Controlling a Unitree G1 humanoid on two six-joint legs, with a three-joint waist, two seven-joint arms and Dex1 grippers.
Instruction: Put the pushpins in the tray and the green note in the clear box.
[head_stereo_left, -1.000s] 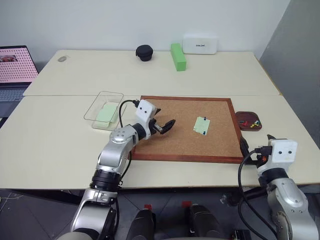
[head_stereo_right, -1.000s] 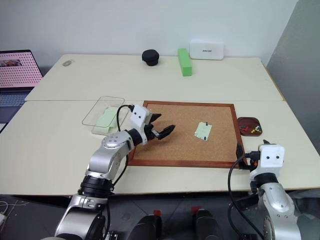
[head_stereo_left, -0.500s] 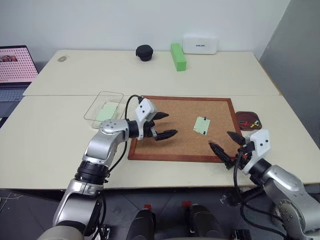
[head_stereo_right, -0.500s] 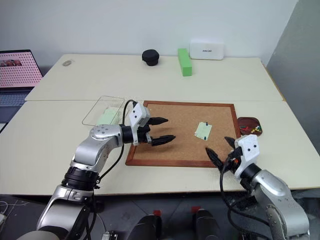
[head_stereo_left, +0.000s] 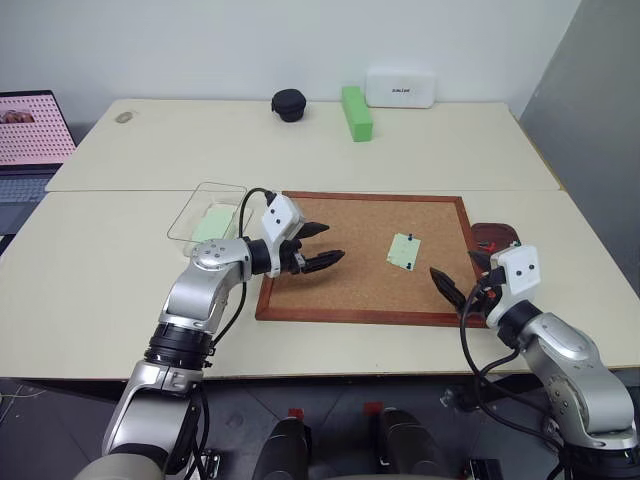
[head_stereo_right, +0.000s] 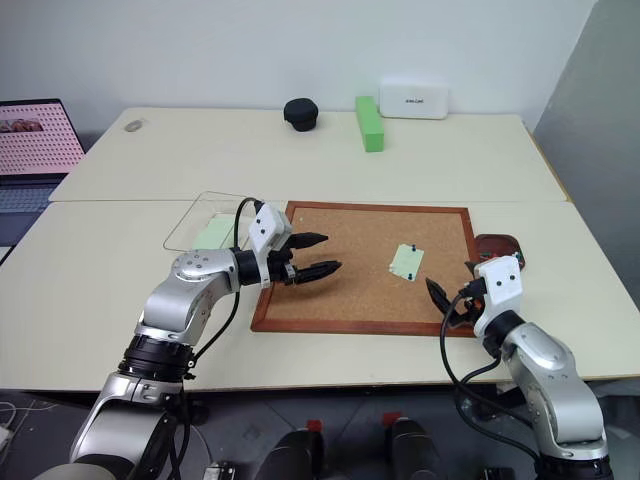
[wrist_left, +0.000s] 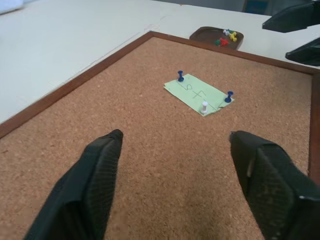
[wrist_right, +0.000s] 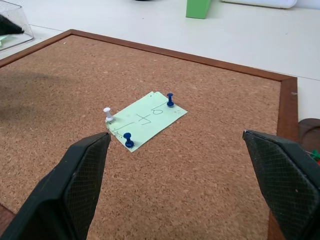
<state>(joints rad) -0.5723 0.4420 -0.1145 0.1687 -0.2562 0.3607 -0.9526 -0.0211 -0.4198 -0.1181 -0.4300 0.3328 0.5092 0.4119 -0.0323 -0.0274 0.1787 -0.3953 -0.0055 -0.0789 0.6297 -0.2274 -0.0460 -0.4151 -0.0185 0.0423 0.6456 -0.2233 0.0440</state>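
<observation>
Right wrist view showed the green note (wrist_right: 146, 119) ahead between the spread right gripper (wrist_right: 185, 165) jaws, three pushpins (wrist_right: 128, 139) holding it; left gripper (head_stereo_left: 318, 246) spread, empty.

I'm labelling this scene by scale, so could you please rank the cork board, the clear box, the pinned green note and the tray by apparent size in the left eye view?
1. cork board, by far the largest
2. clear box
3. tray, partly hidden by the right arm, and the green note: these look alike, so I won't rank them.
</observation>
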